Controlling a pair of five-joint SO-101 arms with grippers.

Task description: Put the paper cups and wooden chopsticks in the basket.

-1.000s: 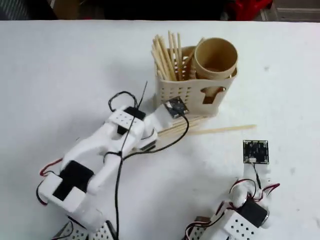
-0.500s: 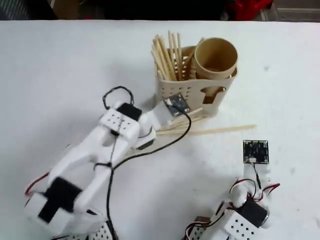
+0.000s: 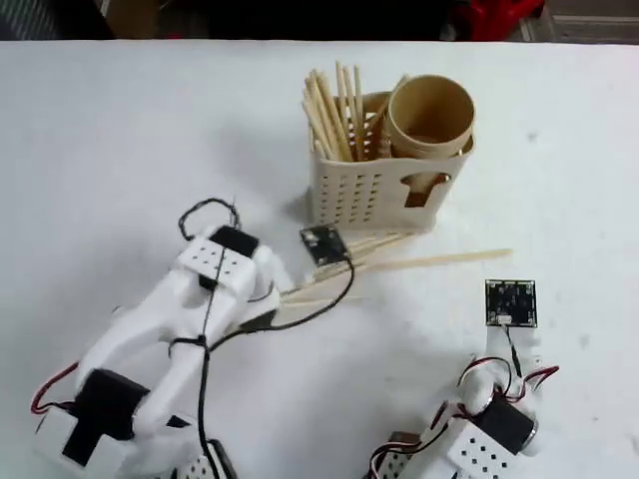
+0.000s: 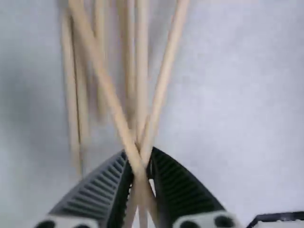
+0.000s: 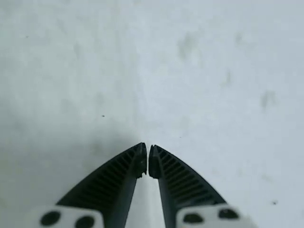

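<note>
left end effector (image 4: 140, 173) clamped on chopsticks (image 4: 162, 80) near one end | light, stiff, smooth, fanning out; mid-bundle hold likely steadier | right end effector (image 5: 146, 161) closed, empty

Left arm (image 3: 190, 309) stretched diagonally, low over surface (image 3: 120, 130); left pincer (image 4: 138, 161) clamped tight on chopsticks (image 4: 162, 80). Right arm (image 3: 494, 429) folded back at near edge; right pincer (image 5: 146, 154) pointing down, jaws closed, tips almost touching.
</note>
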